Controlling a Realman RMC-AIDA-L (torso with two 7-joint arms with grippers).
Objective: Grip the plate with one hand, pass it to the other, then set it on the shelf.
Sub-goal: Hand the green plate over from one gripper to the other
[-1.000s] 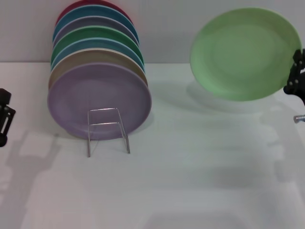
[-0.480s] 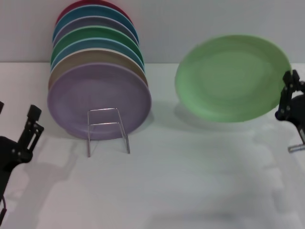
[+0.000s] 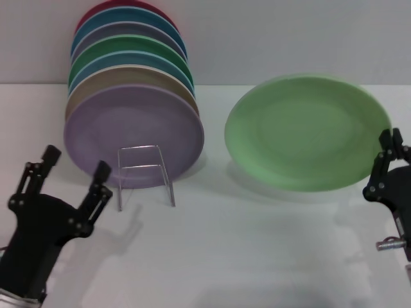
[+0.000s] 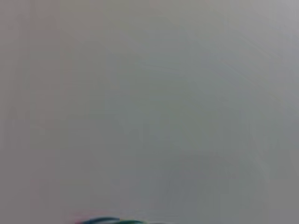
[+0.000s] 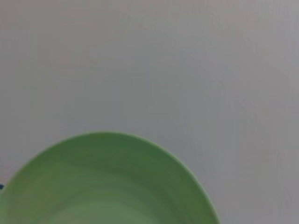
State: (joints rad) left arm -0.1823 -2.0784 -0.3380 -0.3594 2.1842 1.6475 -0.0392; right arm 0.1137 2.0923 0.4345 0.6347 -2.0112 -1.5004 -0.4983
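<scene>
The pale mint-green plate (image 3: 307, 131) hangs tilted above the white table, to the right of the middle. My right gripper (image 3: 389, 146) is shut on its right rim. The plate also fills the lower part of the right wrist view (image 5: 107, 186). My left gripper (image 3: 76, 163) is open and empty at the front left, its two fingers pointing up, just left of the silver wire shelf (image 3: 146, 172). The shelf's front prongs stand free in front of the plates it holds.
A row of several coloured plates stands on edge on the shelf, with a lilac plate (image 3: 133, 135) foremost and a darker green plate (image 3: 135, 46) behind. The white table (image 3: 257, 244) stretches in front, with a grey wall behind.
The right gripper has brought the plate nearer and to the left. The left arm has come into view from the left edge and moved toward the shelf with its fingers open.
</scene>
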